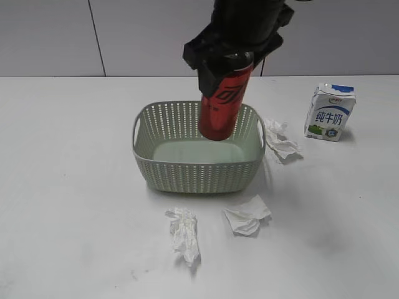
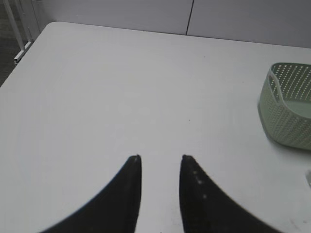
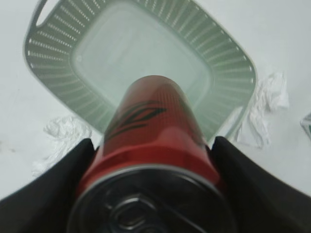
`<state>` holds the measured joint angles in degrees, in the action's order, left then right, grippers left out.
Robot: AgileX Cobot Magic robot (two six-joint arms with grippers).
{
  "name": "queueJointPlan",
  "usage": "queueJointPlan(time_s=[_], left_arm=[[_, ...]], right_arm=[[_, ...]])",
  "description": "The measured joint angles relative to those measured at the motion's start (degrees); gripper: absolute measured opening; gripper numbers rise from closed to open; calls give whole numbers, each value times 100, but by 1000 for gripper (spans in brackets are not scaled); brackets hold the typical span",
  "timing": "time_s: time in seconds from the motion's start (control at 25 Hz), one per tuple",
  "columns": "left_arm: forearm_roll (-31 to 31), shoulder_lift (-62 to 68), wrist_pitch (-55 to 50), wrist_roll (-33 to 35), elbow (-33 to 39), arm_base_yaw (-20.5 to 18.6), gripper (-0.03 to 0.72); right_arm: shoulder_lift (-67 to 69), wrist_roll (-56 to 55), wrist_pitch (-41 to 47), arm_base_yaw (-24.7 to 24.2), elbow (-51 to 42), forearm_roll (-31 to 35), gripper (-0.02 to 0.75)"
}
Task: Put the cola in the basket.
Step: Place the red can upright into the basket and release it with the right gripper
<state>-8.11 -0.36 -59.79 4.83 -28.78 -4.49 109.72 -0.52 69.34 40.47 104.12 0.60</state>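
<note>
Right gripper point(image 1: 227, 62) clamps the cola point(image 1: 223, 103) by its top end, hanging it slightly tilted over the far side of the pale green basket point(image 1: 187, 174), apparently lined up for a drop. Nothing lies in the basket yet. Left gripper point(image 2: 160, 162), jaws narrowly parted and holding nothing, waits over bare table point(image 2: 121, 87) left of the basket.

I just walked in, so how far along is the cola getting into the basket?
Pickup looks done: the right gripper holds the cola by its top, over the basket. In hand: lowering it, the base apparently off the floor. Left: release. The left gripper idles open.
</note>
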Motion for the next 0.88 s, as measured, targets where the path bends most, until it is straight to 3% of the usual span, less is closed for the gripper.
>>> queueJointPlan(time_s=[0.36,0.6,0.88], left_arm=[[0,0,0,0,0,0,217],[0,0,0,0,0,0,217],[0,0,0,0,0,0,217]], right_arm=[[1440,1164,-95,-5,764,29,527],[1582,1533,-636,-5,776,57,527],[1582,1804,-577,-5,783,317,527]])
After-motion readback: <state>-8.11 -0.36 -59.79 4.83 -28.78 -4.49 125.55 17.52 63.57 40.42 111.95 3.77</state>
